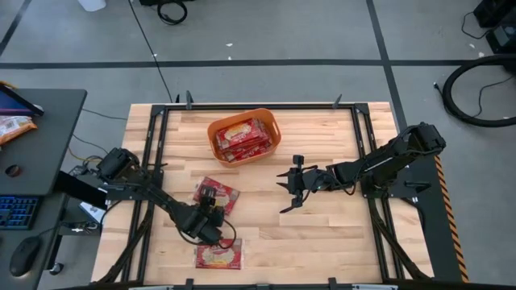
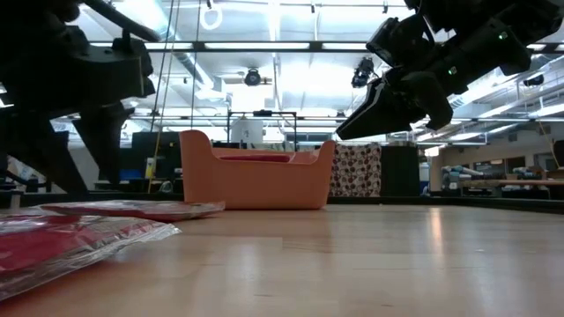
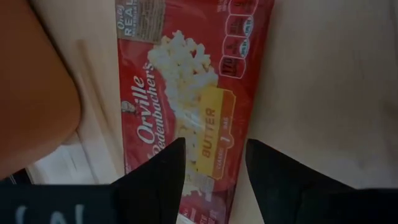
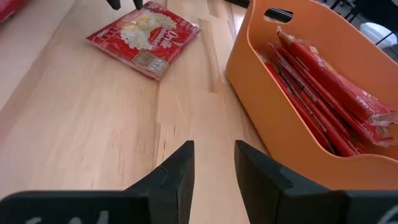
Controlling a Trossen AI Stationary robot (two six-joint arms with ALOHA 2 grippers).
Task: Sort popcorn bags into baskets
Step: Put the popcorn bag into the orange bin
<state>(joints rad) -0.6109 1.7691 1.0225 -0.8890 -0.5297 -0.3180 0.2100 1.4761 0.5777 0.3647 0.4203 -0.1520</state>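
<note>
The table (image 1: 322,242) is pale wood planking inside a black frame, set on a grey floor with dark tape lines. The low view alone shows the room behind: ceiling strip lights and dark shelving.

The orange basket (image 1: 243,137) sits near the table's far edge, holding several red popcorn bags (image 1: 242,141) lying in a pile; the right wrist view shows them one on top of another. Two more bags lie flat on the near-left side of the basket: one (image 1: 216,193) closer to it, another (image 1: 219,254) at the table's near edge.

The left claw (image 1: 208,219) hovers between those two bags, fingers apart, over the closer bag's label in its wrist view. The right claw (image 1: 292,184) hangs just near-right of the basket, fingers apart, holding nothing. The wood to the basket's near right is bare.
</note>
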